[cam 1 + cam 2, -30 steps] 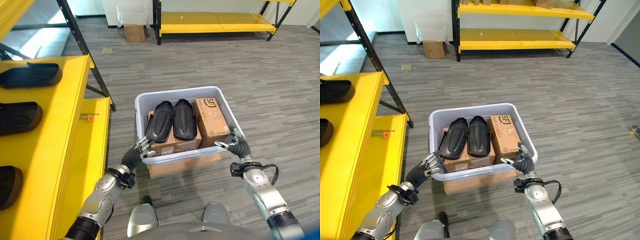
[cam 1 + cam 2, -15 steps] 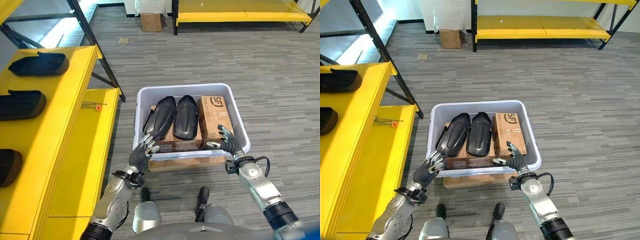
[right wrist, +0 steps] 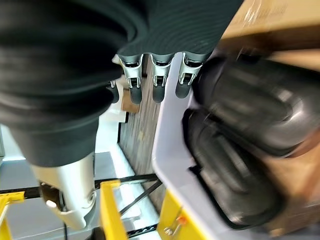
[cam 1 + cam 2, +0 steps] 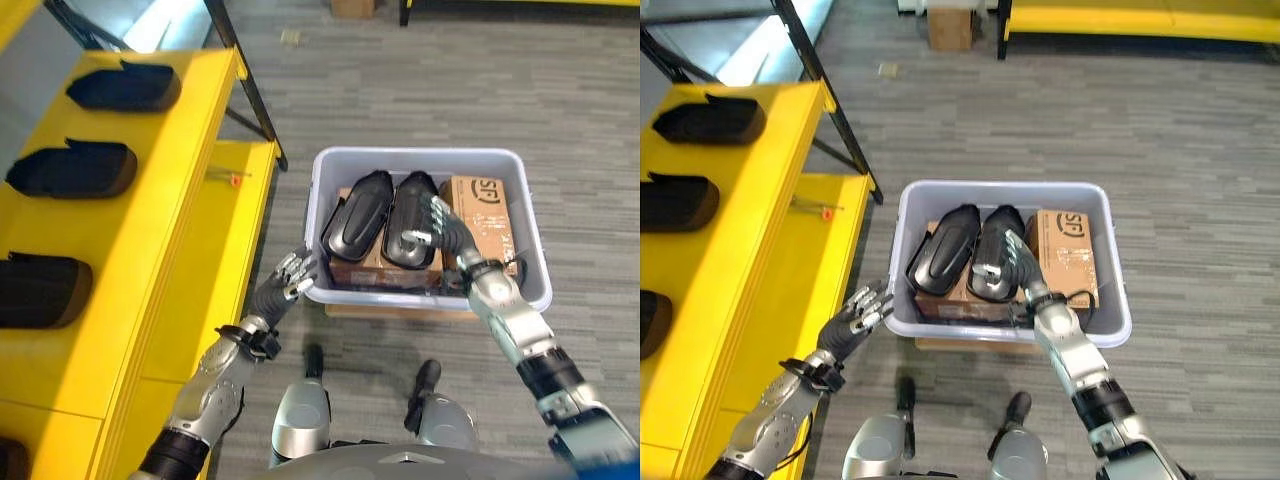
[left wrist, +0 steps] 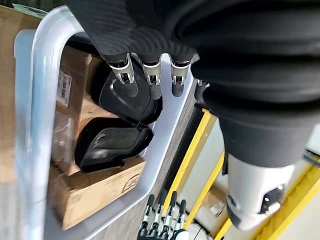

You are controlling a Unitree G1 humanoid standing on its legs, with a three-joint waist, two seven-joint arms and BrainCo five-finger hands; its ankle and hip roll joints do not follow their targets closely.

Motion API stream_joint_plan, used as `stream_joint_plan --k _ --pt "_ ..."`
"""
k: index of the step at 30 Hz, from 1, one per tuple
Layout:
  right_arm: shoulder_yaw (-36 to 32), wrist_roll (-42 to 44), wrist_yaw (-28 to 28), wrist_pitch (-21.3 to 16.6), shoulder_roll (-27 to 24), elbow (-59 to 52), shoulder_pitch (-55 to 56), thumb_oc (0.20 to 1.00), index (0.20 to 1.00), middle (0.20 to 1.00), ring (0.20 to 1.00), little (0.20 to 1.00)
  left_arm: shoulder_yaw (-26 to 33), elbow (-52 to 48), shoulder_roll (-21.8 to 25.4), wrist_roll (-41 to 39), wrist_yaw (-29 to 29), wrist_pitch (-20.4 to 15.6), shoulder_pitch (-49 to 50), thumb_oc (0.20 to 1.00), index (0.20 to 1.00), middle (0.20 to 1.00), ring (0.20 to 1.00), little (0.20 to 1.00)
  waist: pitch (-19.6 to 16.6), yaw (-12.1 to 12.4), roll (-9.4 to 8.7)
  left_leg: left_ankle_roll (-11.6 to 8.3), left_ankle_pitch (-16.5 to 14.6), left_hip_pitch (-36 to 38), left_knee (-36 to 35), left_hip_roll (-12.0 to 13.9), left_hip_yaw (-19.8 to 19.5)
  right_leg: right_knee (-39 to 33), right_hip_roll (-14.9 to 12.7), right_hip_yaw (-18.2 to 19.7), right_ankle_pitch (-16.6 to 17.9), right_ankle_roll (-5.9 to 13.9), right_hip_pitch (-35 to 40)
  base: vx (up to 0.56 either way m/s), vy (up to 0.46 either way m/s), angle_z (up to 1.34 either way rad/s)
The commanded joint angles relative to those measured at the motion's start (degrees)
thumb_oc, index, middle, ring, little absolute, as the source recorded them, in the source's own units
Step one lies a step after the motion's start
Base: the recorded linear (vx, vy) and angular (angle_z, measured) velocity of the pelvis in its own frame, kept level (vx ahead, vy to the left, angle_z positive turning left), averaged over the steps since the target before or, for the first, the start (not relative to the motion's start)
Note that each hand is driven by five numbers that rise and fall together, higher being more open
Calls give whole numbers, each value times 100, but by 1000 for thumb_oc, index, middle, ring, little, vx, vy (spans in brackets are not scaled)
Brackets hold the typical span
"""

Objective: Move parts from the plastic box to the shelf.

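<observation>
A pale plastic box (image 4: 420, 160) stands on a brown carton, holding two black moulded parts side by side, one on the left (image 4: 355, 215) and one on the right (image 4: 408, 222). My right hand (image 4: 445, 228) reaches into the box, open, with straight fingers (image 3: 155, 75) over the right part. Whether they touch it I cannot tell. My left hand (image 4: 287, 278) hovers open just outside the box's near left corner. The yellow shelf (image 4: 180, 230) runs along the left and carries black parts (image 4: 72, 170) of the same kind.
A brown carton (image 4: 487, 210) fills the right side of the plastic box, and more cartons lie under the black parts. A small orange-tipped item (image 4: 234, 180) lies on the lower yellow shelf level. A black slanted shelf post (image 4: 248, 85) rises behind the box's left corner.
The camera has tilted down and shifted. My right hand left the box's near right rim and went inside, over the right black part. My left hand came off the near left rim.
</observation>
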Motion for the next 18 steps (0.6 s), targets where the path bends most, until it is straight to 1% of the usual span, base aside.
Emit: stream_joint_plan --k 1,3,4,6,7,8,9,10,12,13,15,16,17,18 --pt "-210 301 -509 -29 -58 244 -130 1000 1000 1000 1000 1000 -44 -478 141 -163 87 -198 205 1000 1000 1000 1000 1000 -85 177 0 54 -106 5 171 76 57 559 -138 153 -374 160 6 -102 -19 11" --pt "-292 520 -906 -175 -42 702 -456 1000 1000 1000 1000 1000 -103 -419 222 -128 188 -228 50 1000 1000 1000 1000 1000 35 268 -10 73 -95 -202 226 31 -2 631 -110 140 -392 141 -157 -145 -69 6" --pt "-447 673 -1271 -231 -49 1183 -719 1000 1000 1000 1000 1000 -122 -419 289 -190 226 -278 -110 1000 1000 1000 1000 1000 153 350 -27 109 -130 -416 332 -19 -67 760 -99 143 -446 130 -332 -188 -97 6" --pt "-556 625 -1420 -539 -90 1725 -928 1000 1000 1000 1000 1000 -148 -398 316 -212 319 -347 -260 1000 1000 1000 1000 1000 269 415 -9 152 -145 -646 460 -65 -159 905 -88 144 -494 103 -503 -131 -63 7" --pt "-585 536 -1493 -624 -98 1845 -963 1000 1000 1000 1000 1000 -166 -383 320 -228 363 -363 -303 1000 1000 1000 1000 1000 305 424 1 164 -154 -696 502 -84 -182 941 -86 141 -509 97 -531 -78 -27 10" --pt "-645 416 -1603 -805 -127 1997 -1008 1000 1000 1000 1000 1000 -207 -346 308 -291 410 -389 -388 1000 1000 1000 1000 1000 347 430 38 200 -164 -842 571 -135 -204 1012 -95 138 -524 89 -649 -80 -11 11" --pt "-731 350 -1678 -943 -199 2181 -1090 1000 1000 1000 1000 1000 -232 -352 316 -368 517 -328 -454 1000 1000 1000 1000 1000 347 437 79 235 -171 -1032 632 -188 -221 1094 -117 124 -535 87 -828 -82 -5 1" --pt "-771 375 -1760 -978 -251 2271 -1148 1000 1000 1000 1000 1000 -250 -359 305 -416 619 -265 -473 1000 1000 1000 1000 1000 347 442 102 249 -171 -1123 662 -211 -218 1127 -123 123 -535 84 -914 -72 -2 2" --pt "-824 694 -2016 -1054 -338 2428 -1286 1000 1000 1000 1000 1000 -288 -354 275 -471 704 -171 -481 1000 1000 1000 1000 1000 347 445 146 261 -167 -1299 704 -240 -209 1176 -129 122 -541 80 -1088 -38 1 3" --pt "-899 799 -2116 -1101 -396 2541 -1346 1000 1000 1000 1000 1000 -305 -367 272 -385 681 -147 -469 1000 1000 1000 1000 1000 347 441 176 250 -160 -1387 719 -233 -204 1206 -122 129 -558 69 -1177 0 0 0" --pt "-994 792 -2114 -1175 -504 2671 -1425 1000 1000 1000 1000 1000 -358 -375 255 -208 581 -103 -427 1000 1000 1000 1000 1000 347 426 246 248 -145 -1471 720 -248 -185 1241 -109 150 -577 47 -1287 -22 67 -1" --pt "-1017 739 -2161 -1212 -577 2710 -1490 1000 1000 1000 1000 1000 -410 -358 242 10 524 -110 -417 1000 1000 1000 1000 1000 347 413 295 248 -142 -1528 732 -262 -171 1275 -119 168 -592 38 -1366 -30 104 -5" --pt "-1034 768 -2248 -1206 -618 2715 -1544 1000 1000 1000 1000 1000 -470 -345 269 257 477 -100 -388 1000 1000 1000 1000 1000 347 406 340 255 -143 -1594 762 -275 -156 1318 -135 190 -602 29 -1449 -31 96 -2" --pt "-1076 812 -2303 -1160 -650 2720 -1565 1000 1000 1000 1000 1000 -517 -303 316 308 439 -96 -370 1000 1000 1000 1000 1000 347 403 371 268 -151 -1640 774 -293 -145 1351 -152 208 -609 32 -1518 -40 80 -2"
